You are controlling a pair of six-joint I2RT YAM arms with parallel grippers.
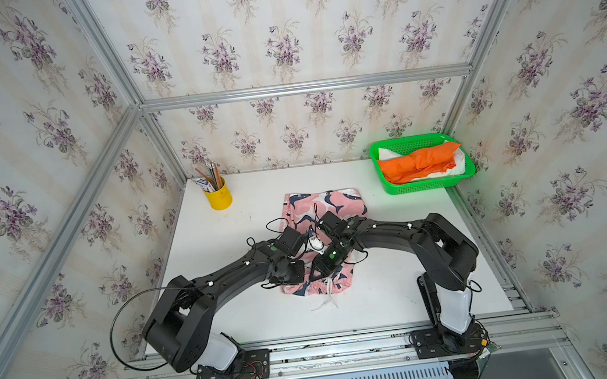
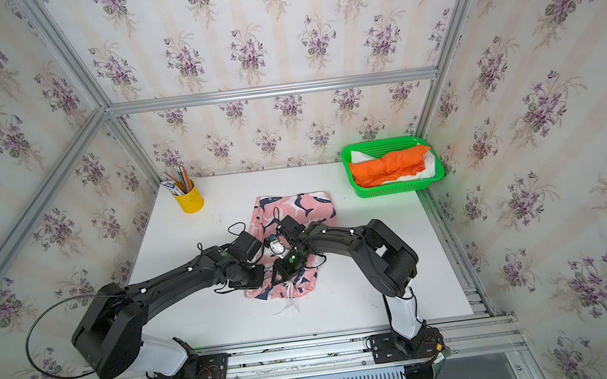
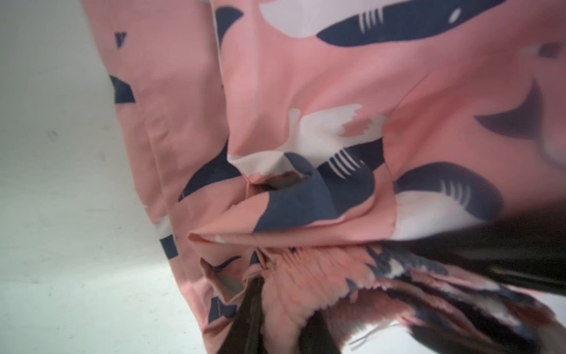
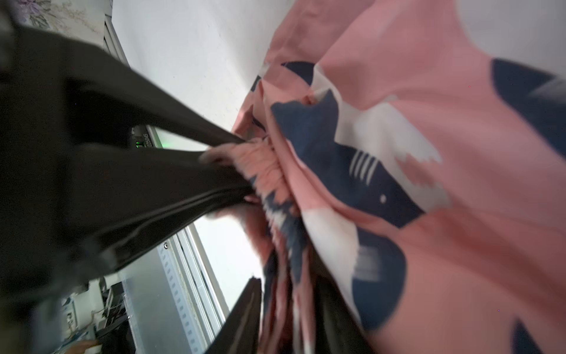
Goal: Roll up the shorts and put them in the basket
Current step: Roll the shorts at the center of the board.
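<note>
The pink shark-print shorts (image 1: 319, 204) (image 2: 296, 206) lie lengthwise mid-table, with the gathered waistband at the near end under both wrists. My left gripper (image 3: 284, 306) (image 1: 300, 271) is shut on a bunch of that waistband; the right wrist view shows its fingers (image 4: 214, 184) pinching the pink gathers. My right gripper (image 4: 288, 294) (image 1: 316, 273) is beside it and open, with blurred waistband cloth hanging loose between its fingers. White drawstrings (image 1: 325, 301) trail toward the front. The orange shorts (image 1: 418, 165) lie rolled on the white shorts (image 1: 457, 166) in the basket.
A green basket (image 1: 424, 185) stands at the back right corner. At the back left is a yellow cup (image 1: 219, 199) holding pencils. Aluminium frame rails run along the table's edges, and both arm bases are bolted at the front rail.
</note>
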